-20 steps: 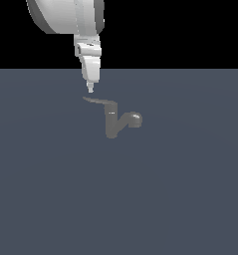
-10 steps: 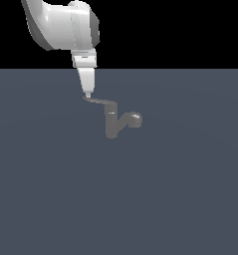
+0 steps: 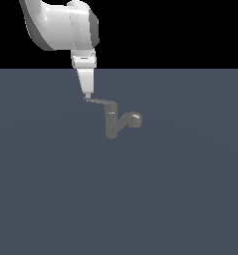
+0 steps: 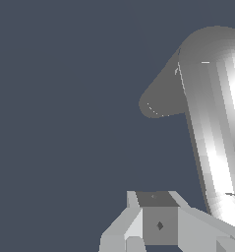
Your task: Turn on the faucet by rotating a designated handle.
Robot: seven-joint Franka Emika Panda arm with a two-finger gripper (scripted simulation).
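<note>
Dark blue-grey worktop (image 3: 180, 199) carried your faucet (image 3: 112, 124); outside, the tool (image 3: 88, 95) touched the handle (image 3: 98, 101) tip. Only your wrist view showed the lever close; tool spread unclear.

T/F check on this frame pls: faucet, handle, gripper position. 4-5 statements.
1. The gripper is at the far tip of the handle, on the exterior view's left. True.
2. The faucet lies tipped over on the floor. False: its cylindrical body stands upright.
3. The angled arm with the glossy round end points to the exterior view's right. True.
4. The gripper is closed around the round-ended arm. False: it is at the handle's tip, well away from that arm.
5. A second faucet stands nearby. False: only one is in view.
</note>
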